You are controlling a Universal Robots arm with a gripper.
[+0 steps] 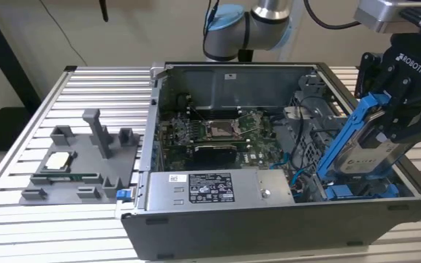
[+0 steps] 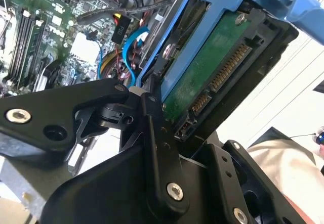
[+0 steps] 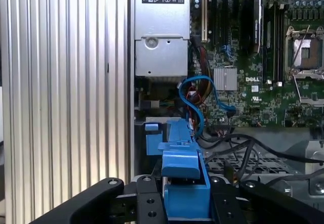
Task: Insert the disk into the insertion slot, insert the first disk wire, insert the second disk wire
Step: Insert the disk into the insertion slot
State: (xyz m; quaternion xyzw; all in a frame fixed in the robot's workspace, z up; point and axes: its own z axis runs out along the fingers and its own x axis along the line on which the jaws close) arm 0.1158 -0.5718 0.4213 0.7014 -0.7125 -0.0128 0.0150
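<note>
Blue-framed disk (image 1: pixel 362 158) tilted, clamped in gripper (image 1: pixel 390 125), over insertion slot (image 1: pixel 351 192).

Slatted aluminium tabletop (image 1: pixel 94 87) (pale, ridged) before a plain beige wall (image 1: pixel 144 27), black post (image 1: pixel 2 49) alongside.

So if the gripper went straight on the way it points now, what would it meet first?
Likely the insertion slot: the gripper, shut on the tilted disk, points down into the case toward it, though depth is unclear.
</note>
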